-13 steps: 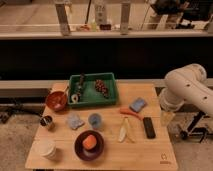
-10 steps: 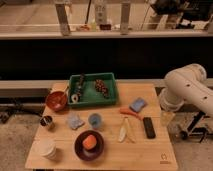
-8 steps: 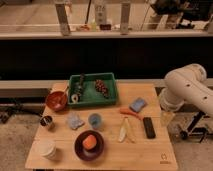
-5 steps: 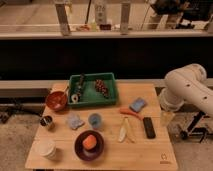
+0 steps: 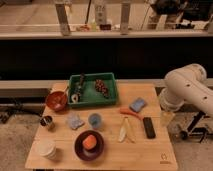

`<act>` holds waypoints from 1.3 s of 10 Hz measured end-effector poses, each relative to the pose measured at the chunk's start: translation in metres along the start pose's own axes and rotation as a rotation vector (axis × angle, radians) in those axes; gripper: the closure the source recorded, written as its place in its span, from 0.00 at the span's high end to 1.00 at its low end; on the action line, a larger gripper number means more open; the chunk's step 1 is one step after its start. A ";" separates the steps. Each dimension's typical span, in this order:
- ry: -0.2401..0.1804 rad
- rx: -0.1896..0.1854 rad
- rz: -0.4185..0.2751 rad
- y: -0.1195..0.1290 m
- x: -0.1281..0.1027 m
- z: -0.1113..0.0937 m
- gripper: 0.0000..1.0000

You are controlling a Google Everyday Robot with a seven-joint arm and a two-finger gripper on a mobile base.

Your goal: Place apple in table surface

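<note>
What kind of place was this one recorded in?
Probably a robot test space, not a home kitchen: a lone wooden table on speckled floor, staged with a green tray and an apple on a plate, a railing behind. The gripper hangs by the table's right edge.

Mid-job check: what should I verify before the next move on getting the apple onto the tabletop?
1. Small orange-red apple located: ok, it sits on the dark maroon round plate.
2. Apple uncovered from above: ok.
3. Gripper near the apple: not ok, it hangs by the table's right edge under the white arm.
4. Bare spot on the light tan wooden table surface: ok, front right of the plate.
5. Straight reach path: ok, the black rectangular block and pale banana-like peel lie well below it.
</note>
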 end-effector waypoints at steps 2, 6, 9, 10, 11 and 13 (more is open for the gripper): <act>0.009 0.000 -0.017 0.003 -0.004 0.000 0.80; 0.048 0.012 -0.140 0.010 -0.049 0.001 0.80; 0.063 0.013 -0.198 0.016 -0.060 0.002 0.80; 0.071 0.014 -0.225 0.018 -0.074 0.002 0.80; 0.078 0.017 -0.252 0.020 -0.088 0.002 0.80; 0.092 0.018 -0.305 0.025 -0.103 0.004 0.80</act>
